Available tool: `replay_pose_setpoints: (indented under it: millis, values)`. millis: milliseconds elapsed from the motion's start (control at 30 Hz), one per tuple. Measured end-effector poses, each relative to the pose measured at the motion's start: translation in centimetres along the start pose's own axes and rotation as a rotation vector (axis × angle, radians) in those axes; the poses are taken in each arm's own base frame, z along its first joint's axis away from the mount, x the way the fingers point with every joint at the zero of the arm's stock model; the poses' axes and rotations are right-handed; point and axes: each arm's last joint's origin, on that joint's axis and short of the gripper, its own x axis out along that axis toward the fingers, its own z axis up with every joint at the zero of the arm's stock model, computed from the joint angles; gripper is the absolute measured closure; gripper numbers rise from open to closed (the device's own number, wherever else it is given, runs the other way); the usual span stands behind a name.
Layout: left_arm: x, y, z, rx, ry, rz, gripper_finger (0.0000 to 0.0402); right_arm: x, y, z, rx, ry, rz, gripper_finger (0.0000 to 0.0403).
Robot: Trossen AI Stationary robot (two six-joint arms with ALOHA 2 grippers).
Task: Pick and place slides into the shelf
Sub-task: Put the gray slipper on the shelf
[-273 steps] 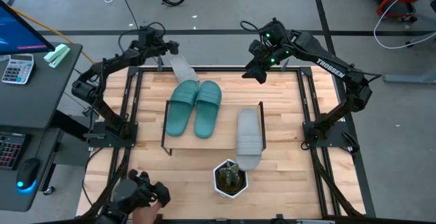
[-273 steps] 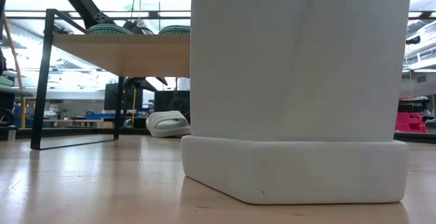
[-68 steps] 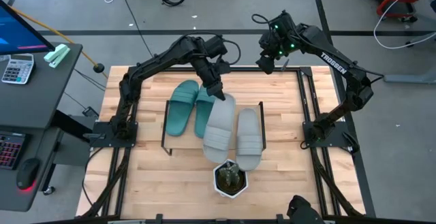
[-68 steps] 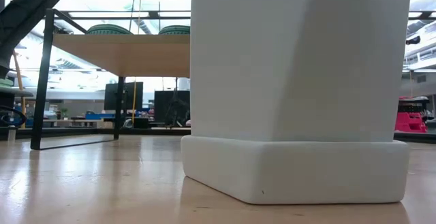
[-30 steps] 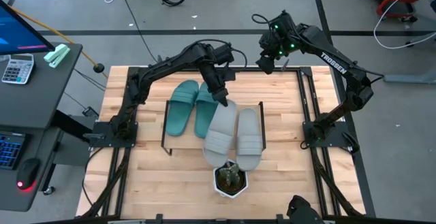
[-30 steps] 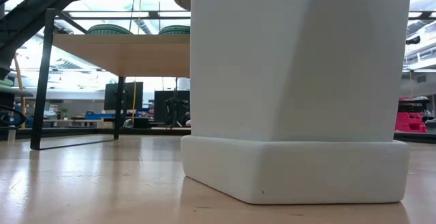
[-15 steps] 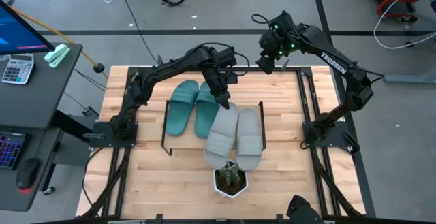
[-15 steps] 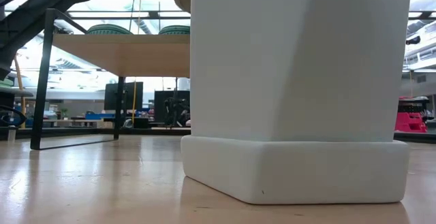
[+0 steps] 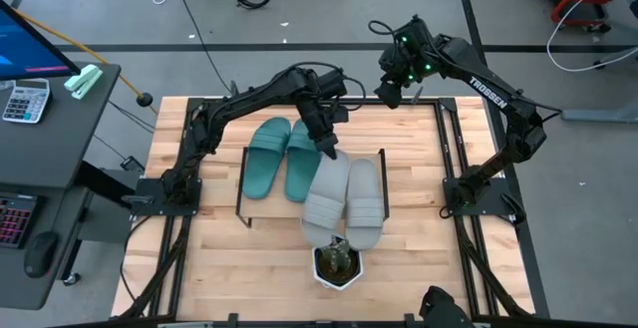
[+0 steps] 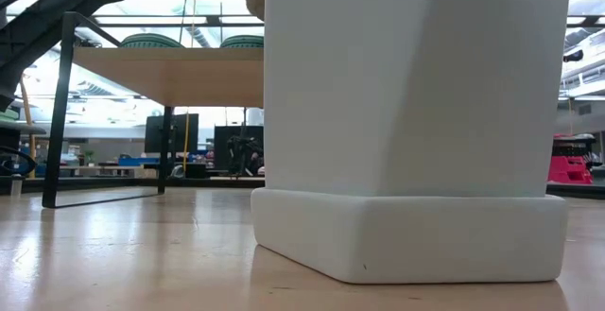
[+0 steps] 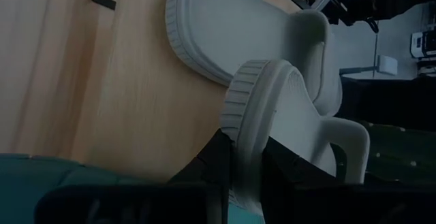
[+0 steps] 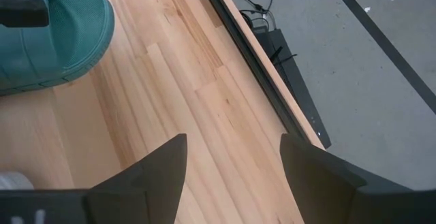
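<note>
The shelf (image 9: 261, 183) is standing on the wooden table (image 9: 199, 258), and everything here is placed relative to it. On its light board top, the teal pair of slides (image 9: 283, 158) is lying side by side toward the shelf's left end. A grey slide (image 9: 364, 201) is lying flat toward the right end, its toe running out past the shelf's near edge.

The left gripper (image 9: 326, 149) is hovering over the middle of the shelf, its fingers clamped on the heel rim of the second grey slide (image 9: 325, 199). In the left wrist view that second grey slide (image 11: 272, 122) is sitting pinched between the two dark fingers (image 11: 211, 163), its footbed facing up, with the other grey slide (image 11: 252, 40) lying flat on the board just beyond it. From above, the held slide is angling down between the teal pair and the flat grey one, touching or nearly touching the latter; I cannot tell whether its toe is resting on the board.

A white hexagonal pot (image 9: 337, 263) holding a small green plant (image 9: 337, 256) is sitting on the table just in front of the shelf, at the toes of the grey slides. In the low view this pot (image 10: 406, 122) is filling most of the frame, with the shelf (image 10: 161, 70) behind it.

The right gripper (image 9: 391, 91) is waiting beyond the shelf's far right corner, above the table's edge, with its fingers (image 12: 153, 169) spread wide and holding nothing.
</note>
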Motion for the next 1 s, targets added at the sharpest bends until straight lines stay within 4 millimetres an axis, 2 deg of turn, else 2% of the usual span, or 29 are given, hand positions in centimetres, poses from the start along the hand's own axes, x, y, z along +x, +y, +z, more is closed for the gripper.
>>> replay_pose_setpoints:
  millis: [367, 633, 1000]
  values:
    - [0.0, 0.0, 0.2, -0.001, -0.016, 0.009, 0.0352, 0.0, 0.0, 0.0, 0.000, 0.000, 0.000, 0.0161]
    - [1.1, 0.7, 0.2, -0.027, 0.016, 0.027, 0.0352, 0.0, 0.0, 0.0, 0.000, 0.000, 0.001, 0.0161]
    - [1.0, 0.8, 0.3, -0.026, 0.011, 0.031, 0.0352, 0.0, 0.0, 0.0, 0.000, -0.001, 0.004, 0.0161]
